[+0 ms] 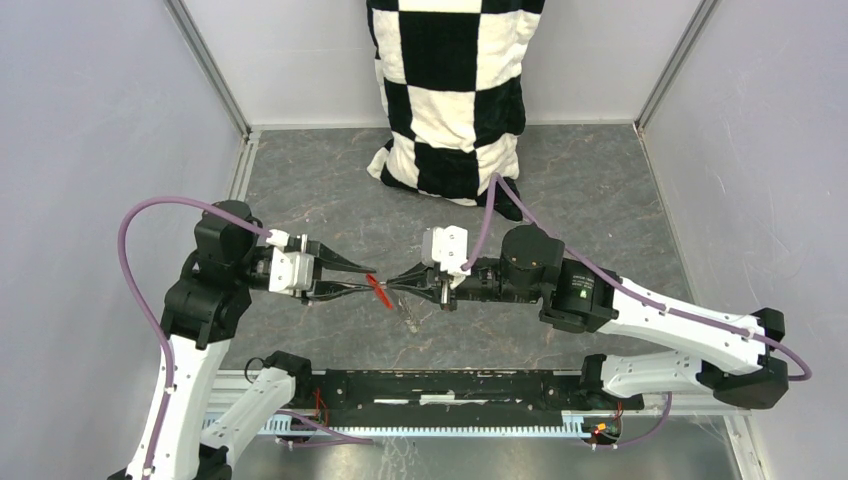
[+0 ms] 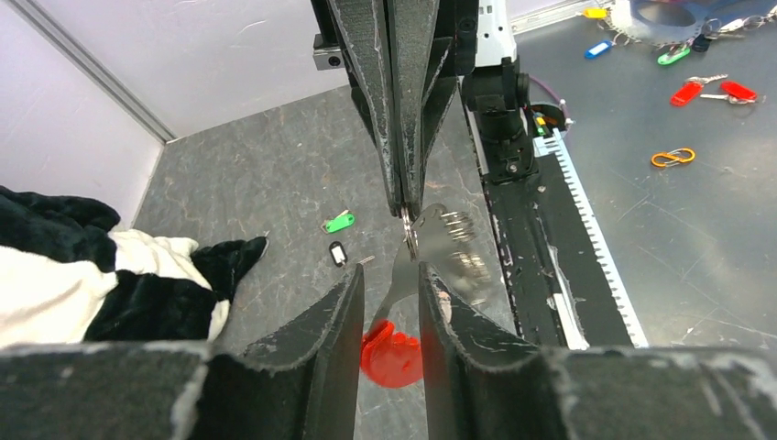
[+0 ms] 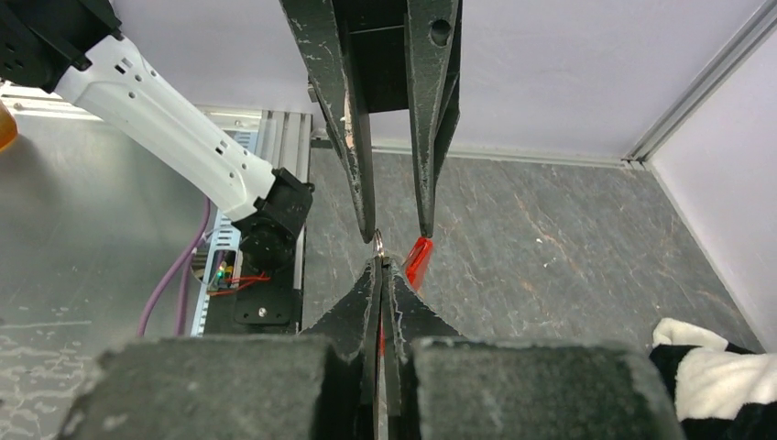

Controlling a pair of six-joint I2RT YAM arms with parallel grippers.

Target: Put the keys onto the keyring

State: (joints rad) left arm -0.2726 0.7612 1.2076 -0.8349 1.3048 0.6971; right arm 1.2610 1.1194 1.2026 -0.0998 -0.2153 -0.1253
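The keyring hangs between my two grippers over the middle of the table, its red tag [image 1: 379,292] [image 2: 392,353] [image 3: 418,259] slanting down. My right gripper [image 1: 392,282] [image 3: 380,261] is shut on the thin silvery ring [image 2: 410,234]. My left gripper [image 1: 372,278] [image 2: 391,270] stands open facing it, tip to tip, its fingers either side of the ring and tag. Whether a finger touches the tag I cannot tell. The green-tagged key [image 2: 339,222] and the black-tagged key [image 2: 338,253] lie side by side on the table beyond, free of both grippers. A blurred silvery piece [image 2: 449,243] shows beside the ring.
A black-and-white checkered cushion [image 1: 450,90] [image 2: 73,275] leans on the back wall. White walls with metal posts enclose the table. The black mounting rail [image 1: 450,385] runs along the near edge. Loose coloured tags [image 2: 696,90] and an orange clip [image 2: 673,158] lie beyond the rail.
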